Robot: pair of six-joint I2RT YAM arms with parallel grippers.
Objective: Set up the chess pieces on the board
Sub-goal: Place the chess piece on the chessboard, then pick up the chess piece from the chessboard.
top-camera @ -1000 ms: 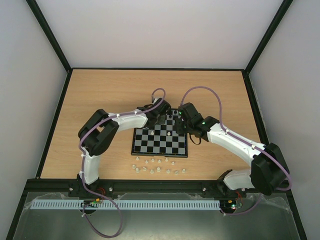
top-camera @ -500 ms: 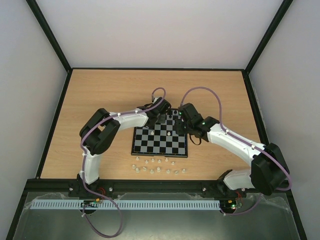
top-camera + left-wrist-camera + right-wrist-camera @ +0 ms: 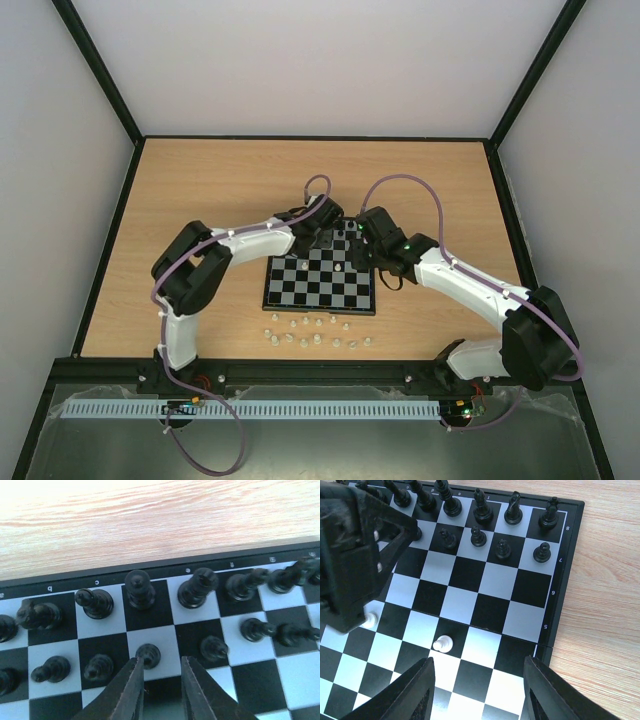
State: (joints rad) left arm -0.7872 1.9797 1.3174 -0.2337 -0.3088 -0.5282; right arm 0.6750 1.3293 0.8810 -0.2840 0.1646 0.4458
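Note:
The board (image 3: 320,309) lies at the table's middle, with black chessmen (image 3: 481,511) on its far two rows. Several white chess pieces (image 3: 317,334) lie on the table in front of the board. One white pawn (image 3: 443,643) stands on a mid-board square, and another white piece (image 3: 369,621) stands beside the left gripper's body. My left gripper (image 3: 161,662) is narrowly open and empty, low over the black pawn row. Its left fingertip is next to a black pawn (image 3: 148,655). My right gripper (image 3: 480,680) is wide open and empty above the board's right half.
The left gripper's black body (image 3: 350,550) fills the left of the right wrist view, close to my right gripper. Both arms meet over the board's far edge (image 3: 150,571). Bare wooden table (image 3: 220,180) surrounds the board, with pale walls around it.
The left arm's elbow has shifted slightly to the left and its gripper has edged along the board's far rows. The right arm and the pieces look unmoved.

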